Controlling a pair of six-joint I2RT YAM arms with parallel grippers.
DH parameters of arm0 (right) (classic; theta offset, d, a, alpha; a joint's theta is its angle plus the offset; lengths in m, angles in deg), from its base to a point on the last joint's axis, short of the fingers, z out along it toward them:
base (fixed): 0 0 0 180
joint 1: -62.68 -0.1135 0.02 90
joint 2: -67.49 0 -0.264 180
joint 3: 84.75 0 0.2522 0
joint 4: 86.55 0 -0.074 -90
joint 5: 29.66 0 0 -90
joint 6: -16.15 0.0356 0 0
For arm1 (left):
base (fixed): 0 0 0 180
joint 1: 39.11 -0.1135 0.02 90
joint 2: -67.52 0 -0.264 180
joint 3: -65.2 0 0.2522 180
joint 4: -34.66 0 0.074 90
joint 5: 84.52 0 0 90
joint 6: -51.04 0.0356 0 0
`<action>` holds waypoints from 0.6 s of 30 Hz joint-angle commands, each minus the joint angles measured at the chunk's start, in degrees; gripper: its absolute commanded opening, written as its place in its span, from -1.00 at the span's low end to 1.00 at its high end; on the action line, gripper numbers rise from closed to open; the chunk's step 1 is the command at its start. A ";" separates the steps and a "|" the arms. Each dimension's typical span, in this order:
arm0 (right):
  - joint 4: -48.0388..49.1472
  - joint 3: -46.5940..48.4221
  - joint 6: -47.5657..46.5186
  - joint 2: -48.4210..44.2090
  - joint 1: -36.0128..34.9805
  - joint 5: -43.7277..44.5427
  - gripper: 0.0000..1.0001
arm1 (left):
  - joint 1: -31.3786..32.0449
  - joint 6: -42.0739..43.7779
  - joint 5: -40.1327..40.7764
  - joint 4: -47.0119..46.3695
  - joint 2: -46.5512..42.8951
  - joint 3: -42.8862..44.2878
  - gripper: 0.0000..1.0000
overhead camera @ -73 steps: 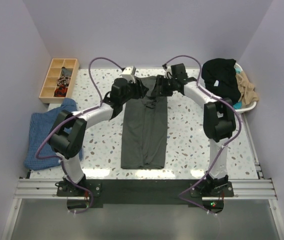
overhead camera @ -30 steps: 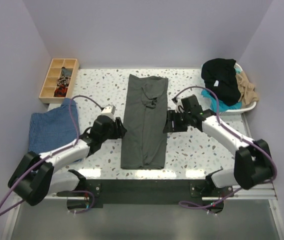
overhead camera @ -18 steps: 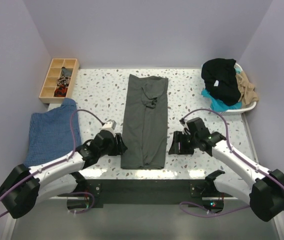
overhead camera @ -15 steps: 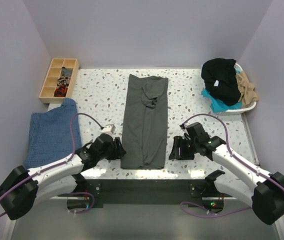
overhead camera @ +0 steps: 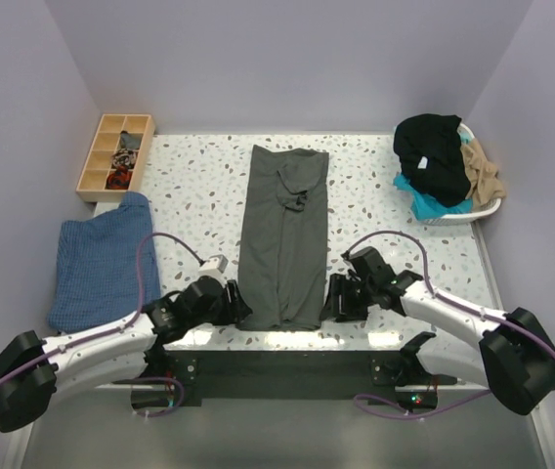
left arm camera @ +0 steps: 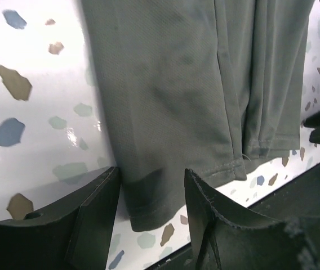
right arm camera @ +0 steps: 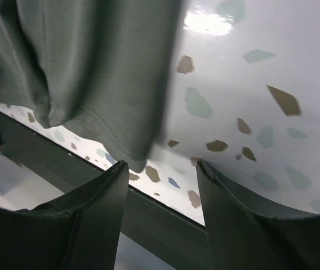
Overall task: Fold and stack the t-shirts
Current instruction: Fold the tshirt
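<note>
Lying lengthwise mid-table on speckled terrazzo table (overhead camera: 385,205), lavender walls (overhead camera: 287,59) around: charcoal t-shirt (overhead camera: 282,234). Left gripper (overhead camera: 235,304) at its 7 o'clock corner, right gripper (overhead camera: 332,303) at 5 o'clock, both jaws apart.

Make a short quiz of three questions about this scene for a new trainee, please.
1. True or false: the left tool and the right tool are both shut on the grey t-shirt.
2. Where does the black shirt lie? A: in the white basket. B: under the grey t-shirt. C: in the right tool.
3. Fill in: seen from the arms' bases, the two tools stand at the grey t-shirt's ____ corners (near or far).
Key: 1 false, both are open; 2 A; 3 near.
</note>
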 commanded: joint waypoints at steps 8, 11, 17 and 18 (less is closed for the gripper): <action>12.14 0.91 5.10 9.94 -6.71 1.06 0.02 | 5.66 -6.95 0.79 3.48 -1.57 -3.61 -0.02; 13.11 1.44 6.51 11.61 -10.13 1.93 -0.11 | 6.63 -7.22 1.14 2.51 -1.22 -3.61 -0.22; 12.95 2.40 8.18 11.27 -13.57 4.57 -0.84 | 7.16 -6.70 1.75 2.42 0.28 -2.65 -0.82; 12.42 2.67 8.09 10.14 -13.75 5.09 -0.96 | 7.16 -6.52 2.28 3.03 0.28 -2.03 -0.93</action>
